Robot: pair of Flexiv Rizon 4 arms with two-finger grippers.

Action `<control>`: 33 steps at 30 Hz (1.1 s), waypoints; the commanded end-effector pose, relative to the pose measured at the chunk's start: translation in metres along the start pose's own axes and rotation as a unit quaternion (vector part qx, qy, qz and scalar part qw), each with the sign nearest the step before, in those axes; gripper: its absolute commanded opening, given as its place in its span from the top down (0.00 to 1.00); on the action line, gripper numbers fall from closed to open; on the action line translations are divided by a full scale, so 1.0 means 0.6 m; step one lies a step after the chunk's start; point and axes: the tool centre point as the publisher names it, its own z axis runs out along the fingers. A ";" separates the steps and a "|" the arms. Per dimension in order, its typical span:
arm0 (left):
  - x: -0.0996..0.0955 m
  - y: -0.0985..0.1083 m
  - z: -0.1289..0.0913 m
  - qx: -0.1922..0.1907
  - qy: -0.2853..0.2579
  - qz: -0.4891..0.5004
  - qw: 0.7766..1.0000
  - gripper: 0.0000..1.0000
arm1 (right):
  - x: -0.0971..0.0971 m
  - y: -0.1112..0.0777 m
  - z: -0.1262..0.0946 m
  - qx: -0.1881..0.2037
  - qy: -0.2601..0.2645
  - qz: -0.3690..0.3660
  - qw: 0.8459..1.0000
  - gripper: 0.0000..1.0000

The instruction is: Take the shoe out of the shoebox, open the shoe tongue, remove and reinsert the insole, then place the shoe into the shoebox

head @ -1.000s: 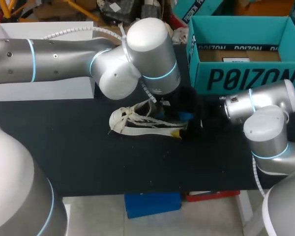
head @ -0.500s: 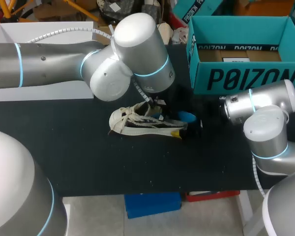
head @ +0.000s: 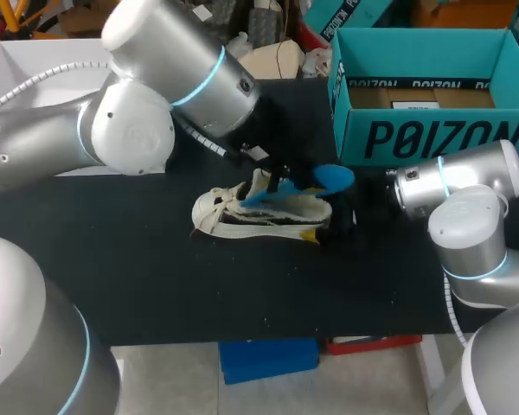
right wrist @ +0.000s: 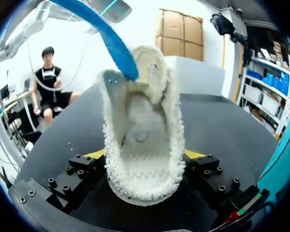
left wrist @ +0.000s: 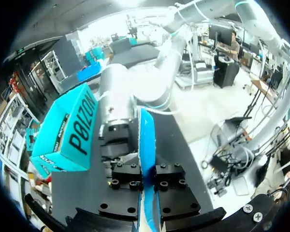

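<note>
A cream knitted shoe [head: 242, 214] stands on its sole on the black table [head: 112, 259]. My right gripper [head: 336, 220] grips its heel. In the right wrist view the shoe [right wrist: 145, 145] sits in the right gripper [right wrist: 144, 155], whose yellow-tipped fingers [right wrist: 94, 154] press it from both sides. A blue insole [head: 323, 178] sticks up out of the shoe's mouth. My left gripper [head: 272, 179], just above the shoe, is shut on it. In the left wrist view the insole [left wrist: 146, 140] stands edge-on, pinched in the left gripper [left wrist: 144, 182]. The insole [right wrist: 106, 36] curves up from the shoe's opening.
The teal shoebox [head: 428, 130] stands open at the back right, close behind my right arm [head: 467, 190]. A white box [head: 35, 60] sits at the back left under my left arm [head: 138, 112]. The shoebox [left wrist: 70, 130] also shows ahead of the left gripper.
My left arm has risen and swung back to the left, drawing the blue insole up out of the shoe. The right arm and the shoe have stayed put.
</note>
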 end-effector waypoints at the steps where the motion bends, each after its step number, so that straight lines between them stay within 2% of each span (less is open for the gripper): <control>1: 0.032 -0.037 -0.103 0.050 0.013 -0.035 0.998 1.00 | 0.002 -0.004 0.006 0.001 -0.001 0.001 1.000 1.00; 5: 0.047 -0.080 -0.143 0.149 0.071 -0.054 0.985 1.00 | 0.002 -0.004 0.006 0.001 -0.001 0.001 1.000 1.00; 29: 0.047 -0.080 -0.143 0.149 0.071 -0.054 0.985 1.00 | 0.002 -0.004 0.006 0.001 -0.001 0.001 1.000 1.00; 33: 0.060 -0.097 -0.162 0.234 0.059 -0.118 0.963 1.00 | 0.002 -0.004 0.006 0.001 -0.001 0.001 1.000 1.00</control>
